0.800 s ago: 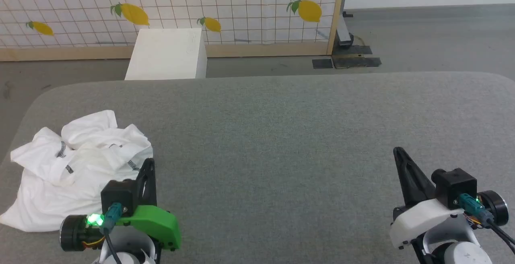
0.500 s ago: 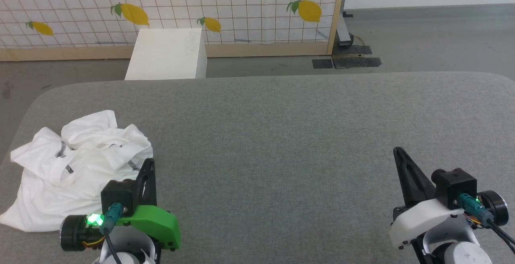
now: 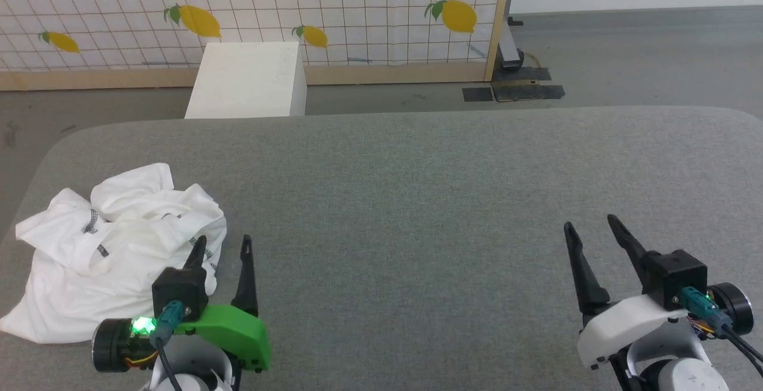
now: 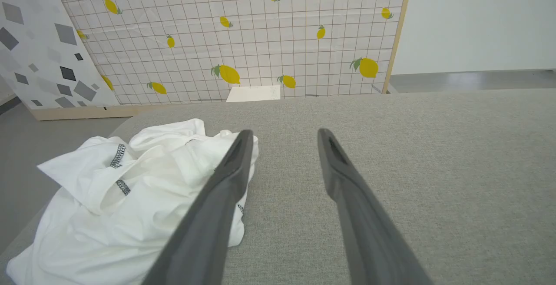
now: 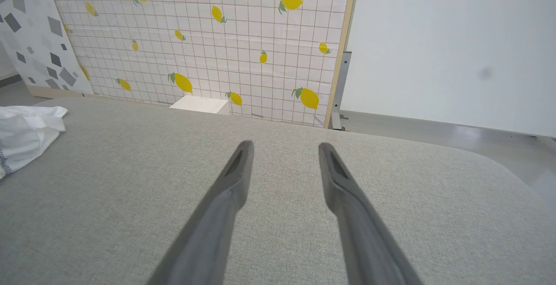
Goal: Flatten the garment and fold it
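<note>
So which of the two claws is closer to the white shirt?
The left claw, on the green mount: its fingers are right beside the crumpled shirt. The right claw, on the white mount, sits far across the grey table.

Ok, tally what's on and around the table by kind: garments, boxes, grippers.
garment: 1
white box: 1
grippers: 2, the left gripper and the right gripper, both open
total: 4
</note>
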You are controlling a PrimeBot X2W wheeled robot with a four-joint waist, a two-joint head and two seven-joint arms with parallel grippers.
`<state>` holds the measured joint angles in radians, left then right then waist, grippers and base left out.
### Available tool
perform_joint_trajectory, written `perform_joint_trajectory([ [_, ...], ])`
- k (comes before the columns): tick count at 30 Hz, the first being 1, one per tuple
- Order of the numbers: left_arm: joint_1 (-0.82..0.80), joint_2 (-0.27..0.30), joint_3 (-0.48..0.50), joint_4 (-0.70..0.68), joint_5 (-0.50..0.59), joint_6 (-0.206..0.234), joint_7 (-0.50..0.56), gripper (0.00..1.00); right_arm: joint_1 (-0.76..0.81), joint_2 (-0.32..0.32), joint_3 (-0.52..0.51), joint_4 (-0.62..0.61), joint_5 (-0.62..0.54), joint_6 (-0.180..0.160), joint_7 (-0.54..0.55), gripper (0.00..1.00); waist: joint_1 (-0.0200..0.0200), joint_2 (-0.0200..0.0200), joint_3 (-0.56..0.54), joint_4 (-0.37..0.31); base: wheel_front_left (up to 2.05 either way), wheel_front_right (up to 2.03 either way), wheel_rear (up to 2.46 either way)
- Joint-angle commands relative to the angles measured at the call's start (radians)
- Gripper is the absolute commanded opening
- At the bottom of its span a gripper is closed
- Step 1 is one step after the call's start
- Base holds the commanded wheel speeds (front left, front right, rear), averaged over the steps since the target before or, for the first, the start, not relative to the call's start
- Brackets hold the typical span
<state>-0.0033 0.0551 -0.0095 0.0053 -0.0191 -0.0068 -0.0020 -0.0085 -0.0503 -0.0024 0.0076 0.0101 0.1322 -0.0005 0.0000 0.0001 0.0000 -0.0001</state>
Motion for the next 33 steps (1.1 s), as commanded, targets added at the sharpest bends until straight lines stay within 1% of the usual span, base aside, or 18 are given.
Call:
perform_joint_trajectory([
  [1, 0.000, 0.000, -0.007, 0.011, -0.008, 0.003, -0.014, 1.00, 0.008, 0.000, -0.003, 0.007, 0.019, 0.000, -0.014, 1.00, 0.0000, -0.0001, 0.000, 0.000, 0.00, 0.00, 0.00],
  [16, 0.001, -0.001, -0.019, 0.034, -0.029, 0.014, -0.045, 1.00, 0.021, 0.000, -0.008, 0.026, 0.056, 0.000, -0.045, 1.00, 0.0000, -0.0001, -0.001, 0.014, 0.00, 0.00, 0.00],
  [33, 0.013, -0.002, -0.004, 0.049, -0.049, 0.030, -0.084, 1.00, 0.029, 0.000, 0.003, 0.043, 0.084, 0.000, -0.084, 1.00, 0.0000, -0.0001, 0.007, 0.118, 0.00, 0.00, 0.00],
])
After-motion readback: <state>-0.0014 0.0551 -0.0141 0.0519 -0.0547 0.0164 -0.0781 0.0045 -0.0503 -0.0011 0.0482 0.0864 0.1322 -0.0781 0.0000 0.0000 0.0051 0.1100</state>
